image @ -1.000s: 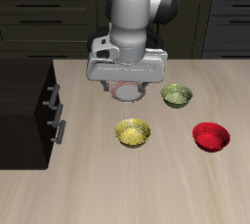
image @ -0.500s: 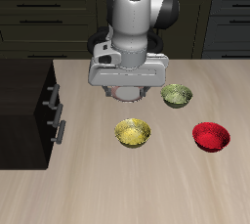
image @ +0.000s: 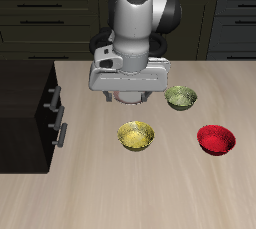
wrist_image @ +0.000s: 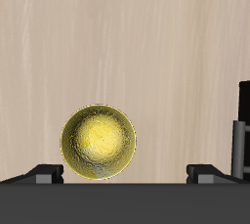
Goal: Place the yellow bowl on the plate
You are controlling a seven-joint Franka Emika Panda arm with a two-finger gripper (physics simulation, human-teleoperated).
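Note:
The yellow bowl (image: 136,135) stands upright on the wooden table, nearer the front edge than my gripper. In the wrist view the yellow bowl (wrist_image: 99,142) shows its speckled, glossy inside. My gripper (image: 130,93) hangs above the table just behind the bowl, open and empty. In the wrist view my gripper (wrist_image: 125,173) has its fingertips (wrist_image: 45,172) spread wide, and the bowl sits off-centre between them, below them. The plate (image: 128,101) is partly hidden behind the hand; its front part with the pinkish rim shows.
An olive-green bowl (image: 181,97) stands beside my gripper. A red bowl (image: 215,139) stands nearer the front edge, beside the yellow bowl. A black cabinet (image: 28,103) with handles occupies one end of the table and shows in the wrist view (wrist_image: 240,142).
My gripper has come down and a little toward the table's front, covering more of the plate. The bowls have not moved.

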